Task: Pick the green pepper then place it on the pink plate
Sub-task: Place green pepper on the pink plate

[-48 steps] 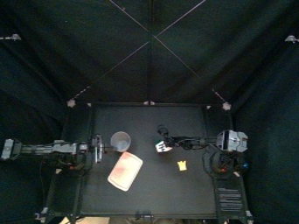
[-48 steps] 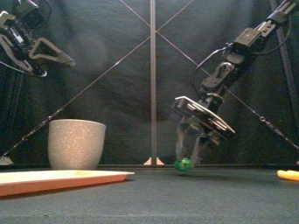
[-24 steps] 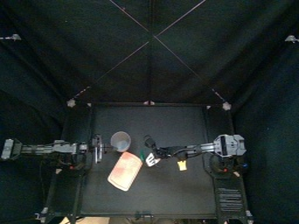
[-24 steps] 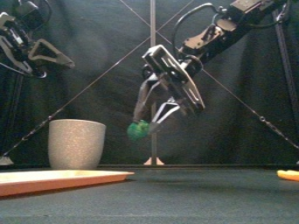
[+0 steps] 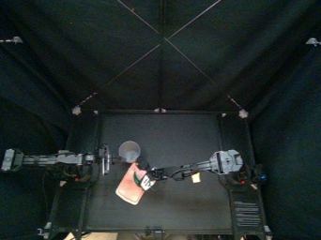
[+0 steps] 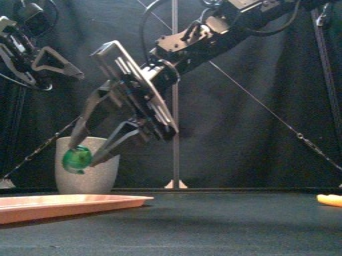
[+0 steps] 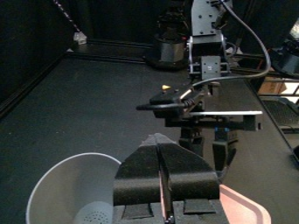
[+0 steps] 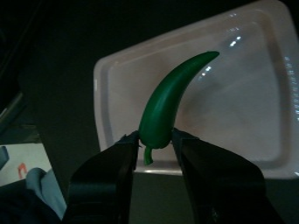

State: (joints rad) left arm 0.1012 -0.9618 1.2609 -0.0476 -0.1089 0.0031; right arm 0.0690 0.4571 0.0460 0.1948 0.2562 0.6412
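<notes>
One green pepper hangs above my one pink plate, not touching it. My right fingers pinch its stem end tight. One grey cup stands near. One yellow toy lies far right on the counter. My left fingers rest closed, holding nothing.

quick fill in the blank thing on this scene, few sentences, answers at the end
The right gripper holds the green ___.
The pepper hangs above the pink ___, not touching it.
Behind the plate stands a grey ___.
Missing: pepper, plate, cup.
</notes>
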